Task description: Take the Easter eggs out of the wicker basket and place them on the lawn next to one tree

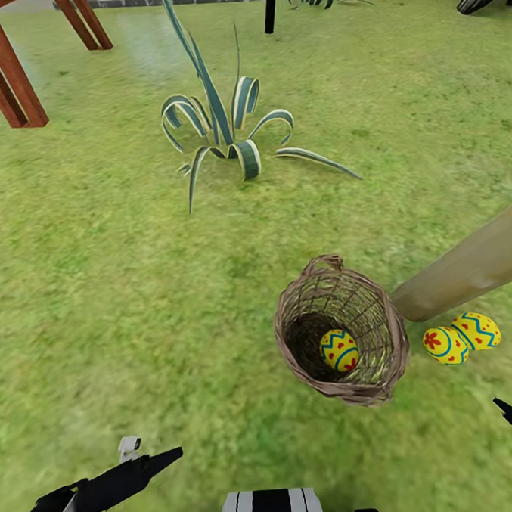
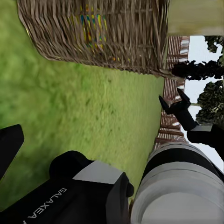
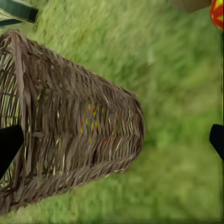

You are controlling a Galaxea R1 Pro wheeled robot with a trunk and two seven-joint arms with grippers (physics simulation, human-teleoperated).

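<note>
One egg [image 1: 339, 349] left down in the wicker basket [image 1: 383, 354], two eggs [image 1: 462, 337] resting by the tree [image 1: 469, 269] trunk. Right pincer [image 3: 112, 140] spread wide, empty, beside the basket. Smooth, round, likely slippery: take it across the middle. Left pincer [image 1: 159, 460]: open, empty.

Striped spiky plant [image 1: 226, 133], red-brown wooden furniture legs [image 1: 6, 70], dark post [image 1: 271, 9], even daylight
</note>
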